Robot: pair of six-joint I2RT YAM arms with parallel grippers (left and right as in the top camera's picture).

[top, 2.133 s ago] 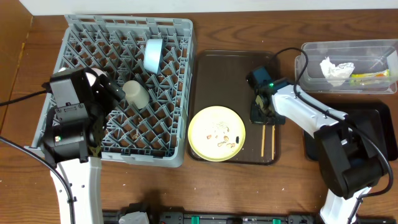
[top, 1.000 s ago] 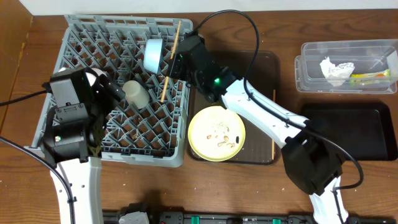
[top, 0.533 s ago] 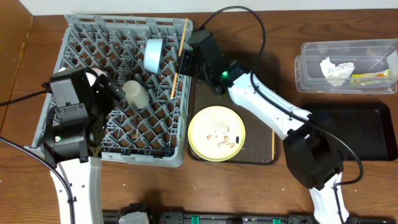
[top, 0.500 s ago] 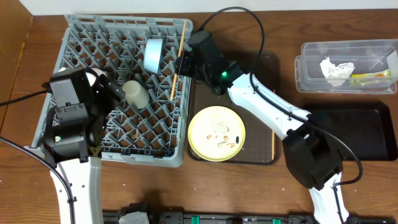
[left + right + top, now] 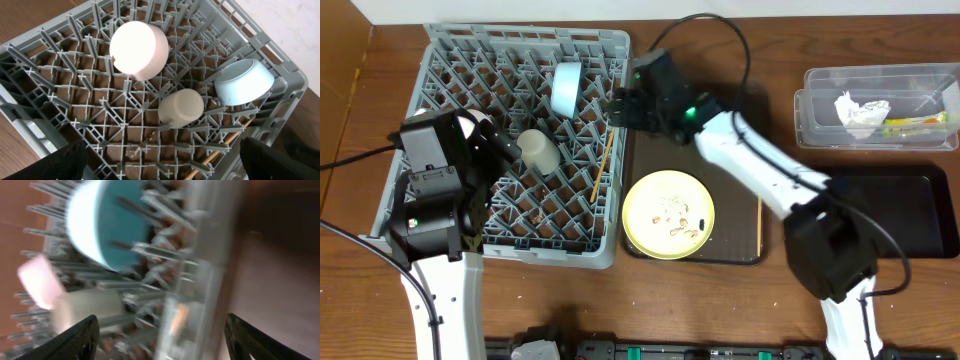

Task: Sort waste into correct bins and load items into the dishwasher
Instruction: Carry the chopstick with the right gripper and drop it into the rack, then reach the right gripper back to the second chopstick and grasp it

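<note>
The grey dishwasher rack (image 5: 450,60) holds a light blue bowl (image 5: 566,88), a cream cup (image 5: 538,150) and a pinkish-white bowl (image 5: 139,50). One chopstick (image 5: 603,165) lies loose in the rack near its right wall. My right gripper (image 5: 620,108) hangs open over that wall, holding nothing; its wrist view is blurred. Above the rack's left side my left gripper (image 5: 492,140) stands open and empty. The yellow plate (image 5: 668,213) with crumbs (image 5: 677,209) lies on the brown tray (image 5: 650,110). Another chopstick (image 5: 759,225) rests on the tray's right side.
The clear tub (image 5: 820,105) at the back right holds the white napkin (image 5: 861,113) and the yellow-green wrapper (image 5: 915,124). A black bin (image 5: 910,205) lies in front of it. The right arm's cable loops over the tray.
My right gripper has opened and let go of the chopstick, which has dropped into the rack along its right wall. The right arm shifted slightly right. The left arm has not moved.
</note>
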